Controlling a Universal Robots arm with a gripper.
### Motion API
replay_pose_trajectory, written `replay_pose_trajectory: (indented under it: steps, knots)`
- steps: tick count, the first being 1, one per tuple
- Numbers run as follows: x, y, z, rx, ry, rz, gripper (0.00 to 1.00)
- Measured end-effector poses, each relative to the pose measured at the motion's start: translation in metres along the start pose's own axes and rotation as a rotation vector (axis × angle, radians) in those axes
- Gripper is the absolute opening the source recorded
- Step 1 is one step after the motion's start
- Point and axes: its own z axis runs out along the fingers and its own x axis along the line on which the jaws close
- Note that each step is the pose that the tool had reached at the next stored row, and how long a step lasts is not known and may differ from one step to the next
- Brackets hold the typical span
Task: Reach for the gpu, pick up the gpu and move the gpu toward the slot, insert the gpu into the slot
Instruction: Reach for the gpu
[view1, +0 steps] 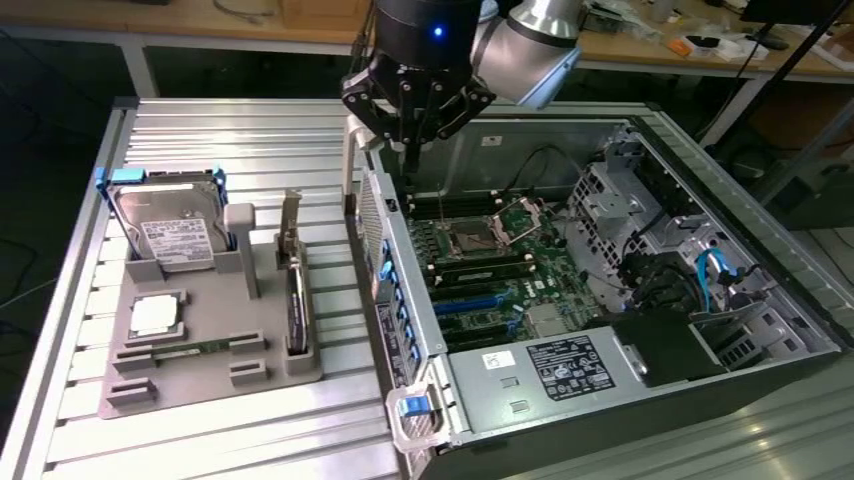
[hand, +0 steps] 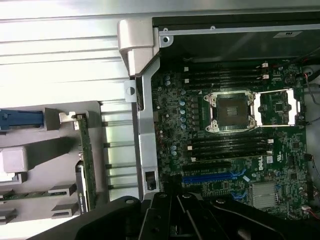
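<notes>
So the gripper (view1: 410, 130) hangs over the edge of the open PC case (view1: 534, 150), fingers pinched together. The gpu (view1: 295, 290) stands on edge in the grey holder (view1: 187, 368) on the table (view1: 240, 140), well apart from it, at the exterior view's left. The blue slot (view1: 470, 298) sits on the green motherboard (view1: 534, 260) inside the case.

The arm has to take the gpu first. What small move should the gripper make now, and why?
Probably shift the gripper toward the exterior view's left, over the gpu. The gripper is shut, seems to hold nothing, and hangs above the computer case's side wall, while the gpu stands on edge in the grey holder beside the case, untouched.
</notes>
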Motion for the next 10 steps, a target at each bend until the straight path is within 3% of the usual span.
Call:
replay_pose_trajectory:
  steps: [10]
  knots:
    - [0.027,-0.0020,-0.0019,0.0000,-0.0004,0.000,0.11]
